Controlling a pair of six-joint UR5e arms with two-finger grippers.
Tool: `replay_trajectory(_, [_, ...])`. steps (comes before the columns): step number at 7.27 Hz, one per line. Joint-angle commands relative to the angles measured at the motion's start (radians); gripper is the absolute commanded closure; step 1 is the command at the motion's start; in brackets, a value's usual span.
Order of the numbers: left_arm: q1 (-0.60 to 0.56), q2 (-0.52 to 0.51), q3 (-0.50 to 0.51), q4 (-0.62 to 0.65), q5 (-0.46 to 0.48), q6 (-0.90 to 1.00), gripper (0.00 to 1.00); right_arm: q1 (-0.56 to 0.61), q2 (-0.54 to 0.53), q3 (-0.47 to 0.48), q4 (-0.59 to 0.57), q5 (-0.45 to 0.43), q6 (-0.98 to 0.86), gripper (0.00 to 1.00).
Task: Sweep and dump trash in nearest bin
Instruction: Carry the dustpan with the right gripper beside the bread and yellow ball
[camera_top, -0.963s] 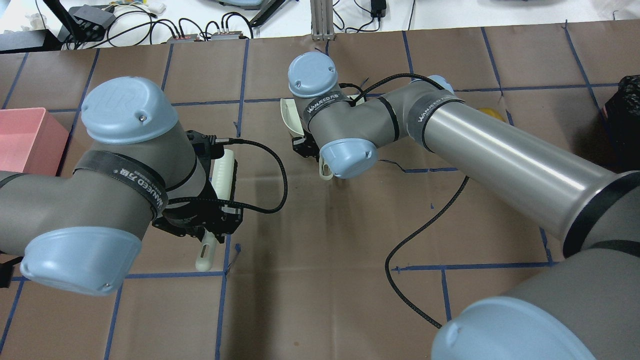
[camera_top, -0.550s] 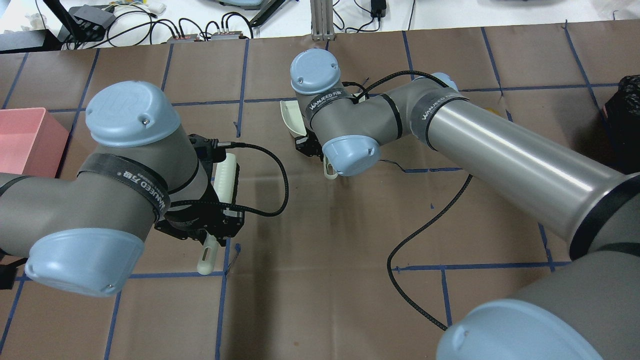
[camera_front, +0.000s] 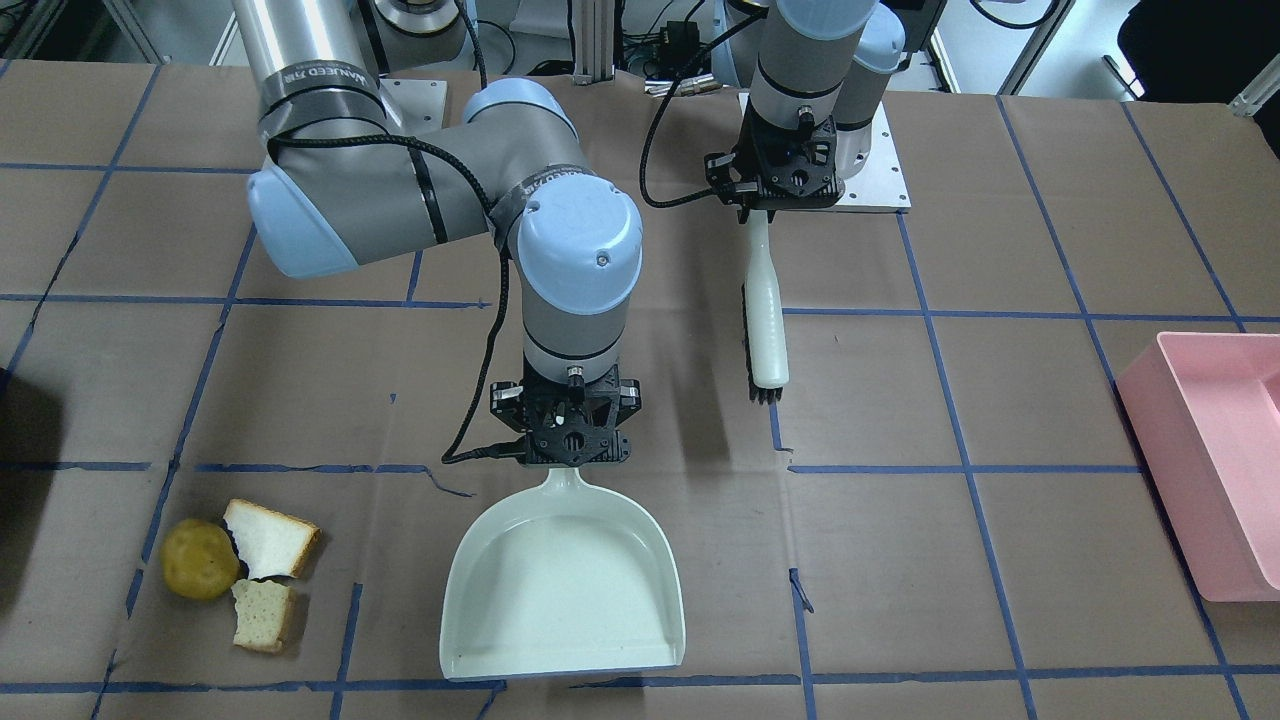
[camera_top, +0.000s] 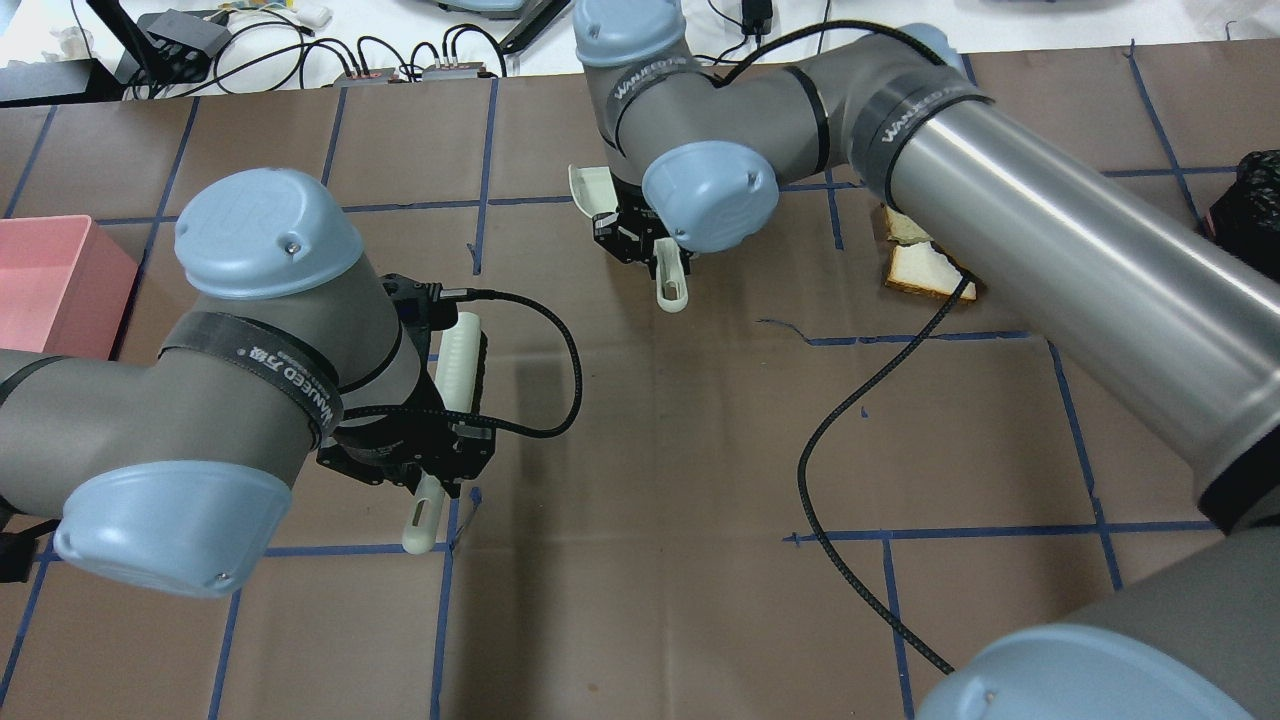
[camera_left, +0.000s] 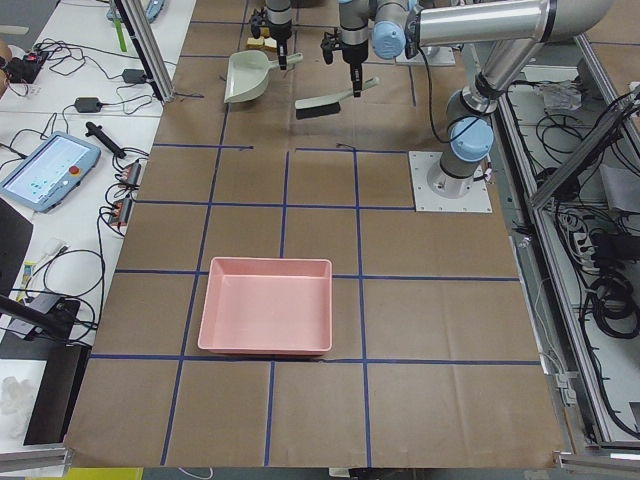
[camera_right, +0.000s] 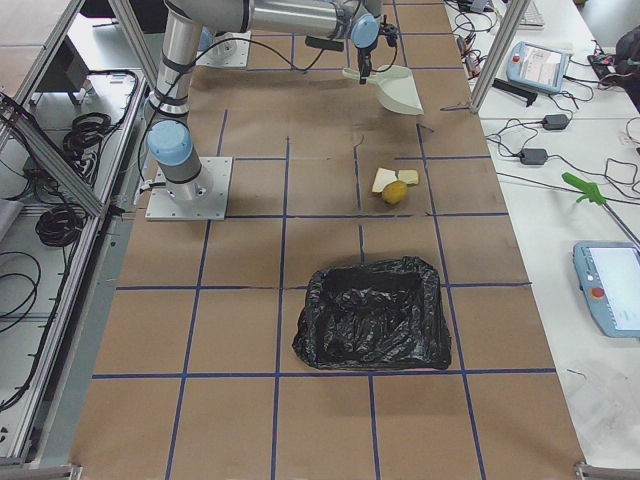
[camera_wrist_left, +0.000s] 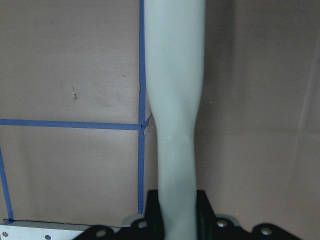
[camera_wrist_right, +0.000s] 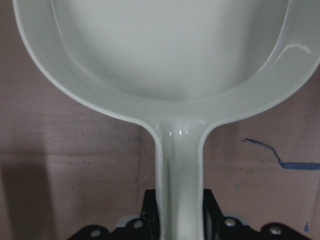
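Observation:
The trash lies together on the brown table: a yellow-brown potato-like lump (camera_front: 198, 572) (camera_right: 394, 192) and two torn bread slices (camera_front: 270, 538) (camera_front: 265, 615) (camera_top: 925, 265). My right gripper (camera_front: 567, 445) (camera_wrist_right: 179, 222) is shut on the handle of a pale green dustpan (camera_front: 565, 600) (camera_wrist_right: 170, 50), whose pan lies empty to the right of the trash in the front view. My left gripper (camera_front: 775, 190) (camera_top: 425, 465) (camera_wrist_left: 175, 220) is shut on a pale brush (camera_front: 765, 320) (camera_wrist_left: 175, 100) with dark bristles. The black bin (camera_right: 372, 315) (camera_top: 1245, 210) sits beyond the trash, on my right side.
A pink rectangular tray (camera_front: 1215, 460) (camera_left: 265, 305) stands on my left end of the table. A black cable (camera_top: 850, 420) hangs from the right arm over the table's middle. Blue tape lines grid the brown paper. Metal base plates lie by the robot.
The right arm has lifted the dustpan higher. The bread slices now show in the overhead view and the potato is hidden. The left arm with the brush shifted slightly.

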Motion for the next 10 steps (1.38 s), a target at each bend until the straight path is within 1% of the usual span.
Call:
replay_trajectory(1, [-0.002, -0.001, 0.0, 0.0, -0.018, -0.001, 1.0, -0.031, -0.013, -0.045, 0.097, -0.004, -0.105, 1.0])
replay_trajectory(2, [-0.002, -0.001, 0.0, 0.0, -0.031, -0.001, 1.0, -0.063, -0.033, -0.042, 0.115, -0.005, -0.188, 1.0])
replay_trajectory(3, [-0.002, -0.001, 0.0, 0.0, -0.031, 0.0, 1.0, -0.1, -0.061, -0.029, 0.132, -0.006, -0.312, 1.0])
replay_trajectory(4, [-0.002, -0.001, 0.0, 0.0, -0.031, 0.0, 1.0, -0.132, -0.096, 0.003, 0.132, -0.006, -0.424, 1.0])
replay_trajectory(6, [-0.002, -0.004, 0.0, 0.0, -0.034, 0.0, 1.0, -0.226, -0.204, 0.118, 0.129, -0.011, -0.651, 1.0])
replay_trajectory(7, [-0.003, -0.007, 0.0, 0.002, -0.035, 0.0, 1.0, -0.289, -0.261, 0.175, 0.122, -0.011, -0.771, 1.0])
replay_trajectory(9, [-0.003, -0.024, 0.006, 0.003, -0.048, 0.005, 1.0, -0.443, -0.376, 0.261, 0.123, -0.011, -1.077, 1.0])
replay_trajectory(10, [0.004, -0.03, 0.015, 0.012, -0.142, 0.023, 0.99, -0.537, -0.407, 0.286, 0.114, -0.021, -1.267, 1.0])
